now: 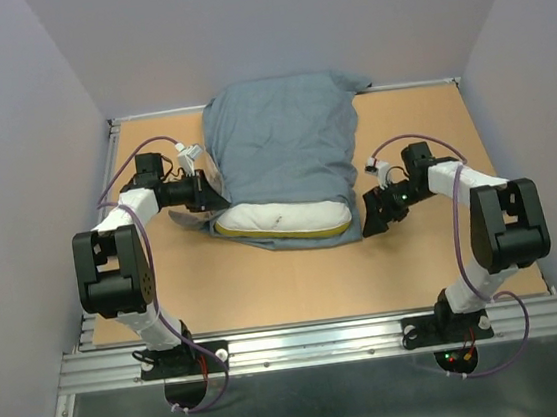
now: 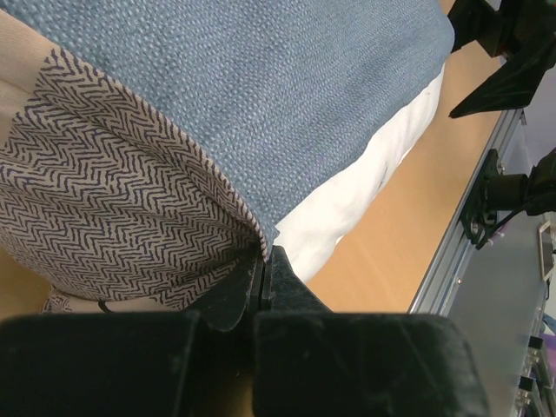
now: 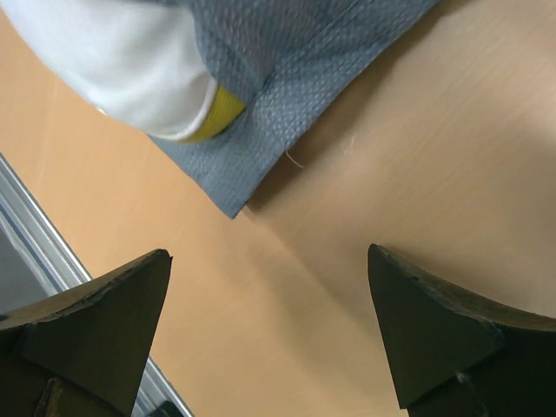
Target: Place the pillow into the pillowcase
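Note:
The blue-grey pillowcase (image 1: 287, 147) lies at the table's middle back, most of the pillow inside it. The white pillow (image 1: 282, 217) with its yellow edge sticks out of the near opening. My left gripper (image 1: 206, 189) is at the case's left edge, shut on the pillowcase hem (image 2: 261, 248), where the patterned inner face (image 2: 113, 208) is folded out. The pillow also shows in the left wrist view (image 2: 365, 191). My right gripper (image 1: 373, 220) is open and empty just right of the case's near right corner (image 3: 234, 195), over bare table. The pillow end (image 3: 130, 78) and its yellow edge (image 3: 217, 117) show there.
The tan table (image 1: 298, 287) has a metal rail (image 1: 314, 340) along its near edge. Grey walls close in the back and sides. The arm bases (image 1: 180, 361) stand on the rail.

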You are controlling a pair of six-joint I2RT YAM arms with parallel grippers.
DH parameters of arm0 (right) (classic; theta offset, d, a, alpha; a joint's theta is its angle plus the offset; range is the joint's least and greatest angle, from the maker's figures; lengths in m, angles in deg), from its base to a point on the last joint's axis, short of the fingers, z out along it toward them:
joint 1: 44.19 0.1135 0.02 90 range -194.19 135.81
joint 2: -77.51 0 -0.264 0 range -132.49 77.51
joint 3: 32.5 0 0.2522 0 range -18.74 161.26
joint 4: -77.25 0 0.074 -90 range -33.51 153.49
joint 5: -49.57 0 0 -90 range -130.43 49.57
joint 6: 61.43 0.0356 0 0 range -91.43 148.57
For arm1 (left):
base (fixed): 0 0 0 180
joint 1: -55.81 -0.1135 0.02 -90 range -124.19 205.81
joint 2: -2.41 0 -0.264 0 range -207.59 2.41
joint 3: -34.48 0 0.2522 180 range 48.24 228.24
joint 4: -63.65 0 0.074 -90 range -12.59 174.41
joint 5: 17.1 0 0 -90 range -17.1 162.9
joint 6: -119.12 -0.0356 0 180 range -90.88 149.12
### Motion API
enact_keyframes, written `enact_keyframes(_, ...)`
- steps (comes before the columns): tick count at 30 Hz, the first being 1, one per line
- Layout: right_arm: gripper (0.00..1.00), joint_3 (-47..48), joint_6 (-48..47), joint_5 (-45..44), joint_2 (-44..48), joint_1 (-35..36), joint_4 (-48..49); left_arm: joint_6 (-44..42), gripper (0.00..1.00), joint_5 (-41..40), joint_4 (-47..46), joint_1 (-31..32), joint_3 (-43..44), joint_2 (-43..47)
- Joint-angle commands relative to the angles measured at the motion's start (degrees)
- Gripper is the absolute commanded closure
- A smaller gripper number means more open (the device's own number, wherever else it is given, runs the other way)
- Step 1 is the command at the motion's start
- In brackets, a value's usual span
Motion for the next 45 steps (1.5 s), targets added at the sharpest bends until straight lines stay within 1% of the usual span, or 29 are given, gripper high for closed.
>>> enact_keyframes(1,0.0,-1.85,-10.98,5.21,-2.21,0.25,-1.44,-0.52,1.0,1.54,-0.15,-0.06,1.56,0.13)
enact_keyframes(5,0.0,-1.76,-13.45,13.38,-4.33,0.51,0.66,-0.87,1.0,1.53,-0.24,-0.06,1.73,-0.4)
enact_keyframes(6,0.0,-2.64,-10.41,16.01,-3.72,0.77,6.41,-0.96,1.0,1.45,-0.24,-0.06,1.82,-0.75)
enact_keyframes(8,0.0,-5.63,-3.91,14.72,-3.01,2.96,14.78,-1.13,1.0,1.01,-0.24,-0.06,2.08,-1.1)
enact_keyframes(9,0.01,-5.89,-3.18,14.8,-3.53,3.93,15.26,-1.22,1.0,0.92,-0.24,-0.06,2.26,-1.11)
enact_keyframes(11,0.05,-5.72,-2.83,13.67,-5.38,6.57,16.13,-1.4,1.0,0.83,-0.24,-0.06,2.52,-1.11)
enact_keyframes(13,0.1,-5.11,-1.68,15.23,-5.99,7.45,16.23,-1.66,1.0,0.92,-0.15,-0.06,2.7,-1.19)
enact_keyframes(14,0.16,-4.93,-1.59,16.63,-5.65,7.54,16.23,-2.09,1.0,0.83,-0.15,-0.06,2.79,-1.19)
enact_keyframes(16,0.23,-4.67,-1.85,19.02,-5.29,9.02,16.05,-2.27,1.0,0.74,0.02,-0.06,2.88,-1.63)
enact_keyframes(19,0.3,-5.89,-5.45,20.34,-3.89,10.52,15.26,-2.45,1.0,0.83,0.02,-0.06,3.14,-2.42)
enact_keyframes(21,0.39,-6.33,-6.51,20.51,-2.75,10.79,14.74,-2.62,1.0,0.74,0.02,0.03,3.4,-2.69)
enact_keyframes(22,0.49,-6.51,-6.69,20.43,-2.4,10.88,14.73,-2.71,1.0,0.66,-0.06,-0.06,3.49,-2.78)
enact_keyframes(23,0.55,-6.86,-6.78,20.43,-1.96,10.88,14.73,-2.71,1.0,0.66,0.02,-0.06,3.58,-2.86)
enact_keyframes(24,0.66,-7.47,-7.47,20.34,-0.65,10.88,14.73,-2.63,1.0,0.83,0.02,0.02,3.67,-3.12)
enact_keyframes(25,0.66,-8.17,-8.0,20.17,0.41,10.88,14.65,-2.71,1.0,0.83,0.2,-0.06,3.84,-3.13)
enact_keyframes(26,0.69,-8.7,-8.53,19.82,1.47,10.88,14.56,-2.8,1.0,1.18,0.46,0.02,4.1,-2.95)
enact_keyframes(27,0.68,-9.93,-9.49,19.03,4.26,10.88,14.21,-3.15,1.0,1.27,0.81,-0.06,4.19,-2.6)
enact_keyframes(28,0.6,-10.29,-9.94,18.76,5.68,10.88,13.86,-3.41,1.0,1.36,0.9,-0.15,4.11,-2.51)
enact_keyframes(29,0.59,-10.73,-10.12,18.58,7.09,10.88,13.59,-3.33,1.0,1.36,0.9,-0.06,4.11,-2.34)
enact_keyframes(30,0.63,-11.51,-10.47,18.49,9.1,10.88,13.42,-3.5,1.0,1.27,0.99,-0.15,3.93,-2.16)
enact_keyframes(31,0.79,-11.7,-10.56,18.67,9.91,10.88,13.42,-3.51,1.0,1.36,0.99,-0.15,3.84,-1.99)
enact_keyframes(32,1.0,-11.7,-10.12,18.58,10.52,10.88,13.5,-3.68,1.0,1.45,1.08,-0.15,3.84,-1.98)
enact_keyframes(35,0.99,-10.21,-6.09,18.85,14.11,10.79,13.42,-4.47,1.0,2.41,2.65,-0.24,4.72,-0.93)
enact_keyframes(37,0.99,-7.32,-3.53,16.92,17.37,10.36,13.68,-6.75,1.0,2.59,6.08,-0.24,7.0,0.47)
enact_keyframes(38,0.99,-4.87,-2.83,16.3,20.08,9.83,13.77,-8.32,1.0,2.59,7.39,-0.24,9.27,1.0)
enact_keyframes(41,1.0,0.59,1.47,15.94,22.21,6.41,14.03,-9.75,1.0,2.85,12.32,-0.15,14.63,3.02)
enact_keyframes(42,0.99,2.78,2.62,16.03,23.0,5.27,15.07,-9.48,1.0,3.2,13.02,-0.24,19.53,3.55)
enact_keyframes(44,0.99,10.42,7.79,15.59,23.1,1.84,16.13,-7.47,1.0,4.17,14.17,-0.24,25.61,5.13)
enact_keyframes(45,0.99,13.24,10.25,15.85,23.01,0.44,17.1,-5.72,1.0,4.43,13.65,-0.24,32.34,5.4)
